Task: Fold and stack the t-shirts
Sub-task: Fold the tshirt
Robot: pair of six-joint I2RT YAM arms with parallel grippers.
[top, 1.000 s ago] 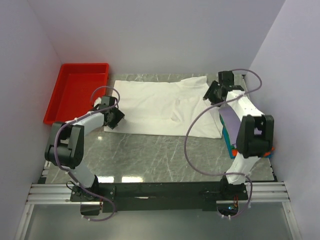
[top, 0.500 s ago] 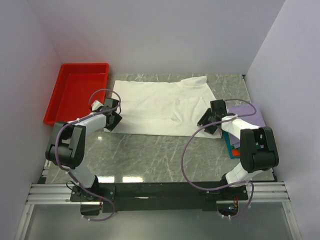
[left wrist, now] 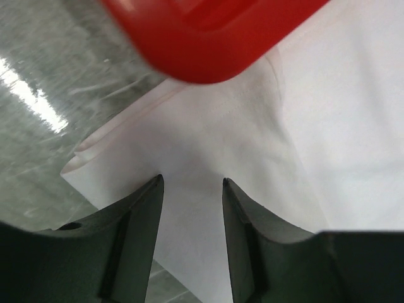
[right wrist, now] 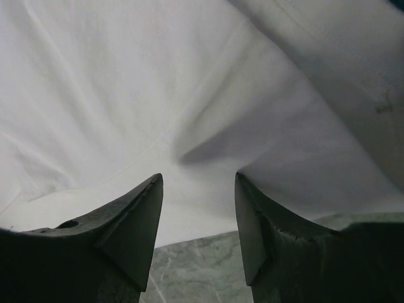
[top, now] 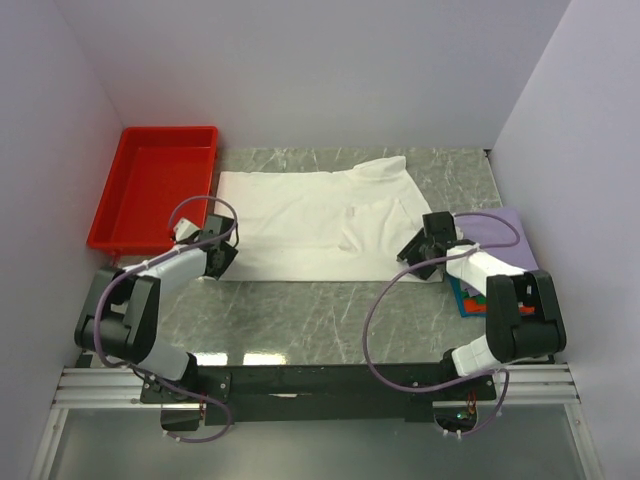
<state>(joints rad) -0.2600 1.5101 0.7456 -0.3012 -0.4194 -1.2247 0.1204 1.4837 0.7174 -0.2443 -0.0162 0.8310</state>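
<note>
Left end effector and right end effector press parted on the white t-shirt, dragging it toward the near edge.

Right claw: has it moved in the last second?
Yes. The right gripper came away from the back wall, down to the white shirt's near right corner.

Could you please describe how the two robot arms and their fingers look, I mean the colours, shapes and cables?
Both the left arm and right arm have white link shells with bulky black joint housings. A mauve cable loops loosely along each. The left gripper and right gripper carry matte dark grey fingers, wedge-shaped, tapering to tips. I see no markings.
</note>
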